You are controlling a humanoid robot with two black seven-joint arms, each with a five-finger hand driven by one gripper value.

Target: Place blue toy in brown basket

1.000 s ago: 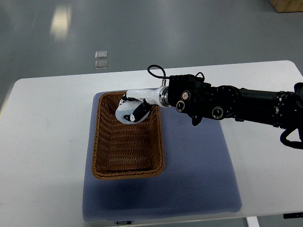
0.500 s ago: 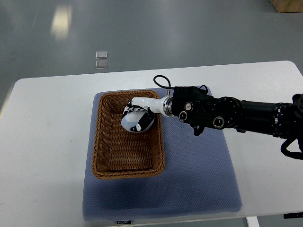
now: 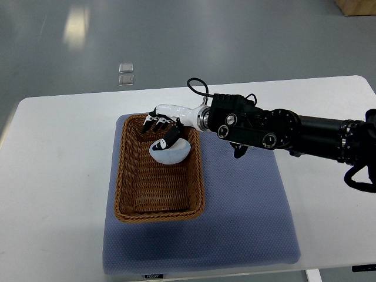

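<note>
Lying crosswise in brown basket (image 3: 158,191), blue toy (image 3: 170,151); right robot hand (image 3: 164,122) fingers spread, empty.

Even, bright overhead light fills the scene. A pale glare patch lies on the grey floor (image 3: 75,26) at the upper left. The white table (image 3: 53,176) looks nearly washed out, with little surface detail. Shadows are soft and faint, darkest inside the basket (image 3: 158,194). Focus is sharp throughout; no obvious edge distortion.

Looks like robot lab: white table (image 3: 59,176) on bare grey glossy floor (image 3: 176,35), blue mat (image 3: 247,223) covering table middle, cardboard box (image 3: 355,6) at top right corner.
</note>
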